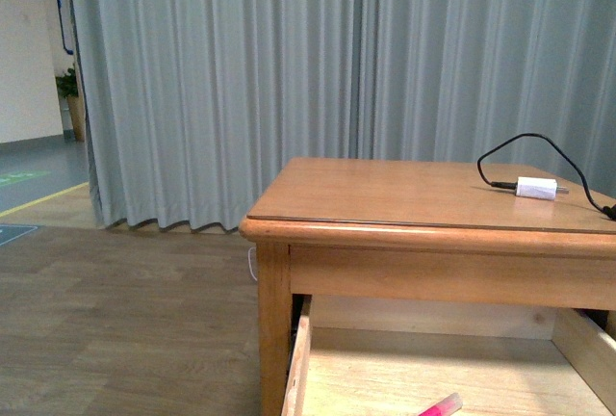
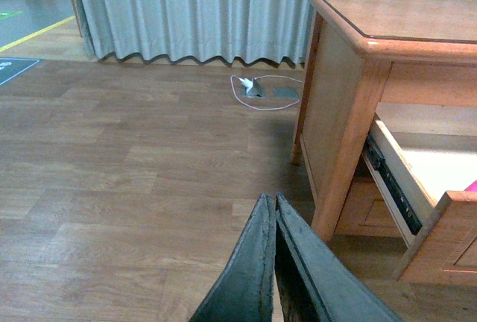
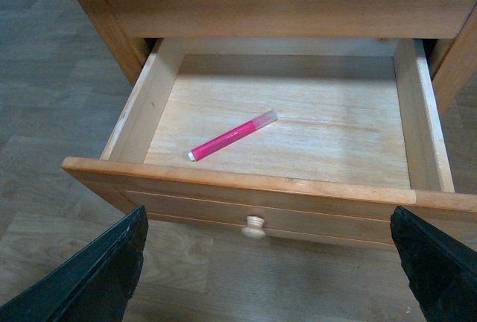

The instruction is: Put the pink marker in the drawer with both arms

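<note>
Wood floor [image 1: 115, 320] is seen on the left, and a long grey curtain [image 1: 289, 69] is hung behind it. A small green plant [image 1: 69, 89] is seen far back, past the curtain's left edge. A thin white cord [image 2: 257, 87] is curled on the floor close to the curtain.

The left gripper [image 2: 274, 206] is held over the floor, beside the left end of the table [image 1: 404, 195]. Its two black fingers are pressed tight together, and nothing is held between them.

Under the table top, the drawer [image 3: 246, 184] is seen wide open. Its inside is made of pale wood. Only one thing is seen in it: the pink marker [image 3: 232, 135]. The marker is laid flat on the drawer's bottom, near the middle, and it is turned at a slant. No wall of the drawer is touched by it. A clear cap is seen on the end that points to the back. A round pale knob [image 3: 254, 226] is fixed on the drawer's front.

The right gripper [image 3: 268, 221] is held out in front of the drawer. Its two black fingers are spread very wide, and nothing is held in them. The marker is not touched by either gripper.

On the right of the table top, a white charger plug [image 1: 535, 188] is laid down. A black cable [image 1: 520, 142] is looped up from it and down over the table's right side.
</note>
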